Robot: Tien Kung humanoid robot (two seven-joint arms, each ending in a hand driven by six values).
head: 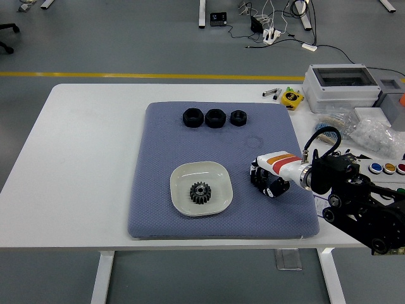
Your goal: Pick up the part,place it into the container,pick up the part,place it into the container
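Note:
A white bowl (218,171) sits on the blue-grey mat (164,145), with one black gear (200,193) lying in it. My right hand (263,182), white with orange stripes, is down on the mat just right of the bowl. Its fingers are curled around the spot where a small black gear lay. That gear is almost wholly hidden under the fingers, with only dark bits showing between them. My left arm is out of the picture.
Three black nuts (215,117) stand in a row at the mat's far edge. On the table's right are a grey box (342,85), a yellow tape measure (291,97), plastic bags (373,136) and coloured buttons (387,168).

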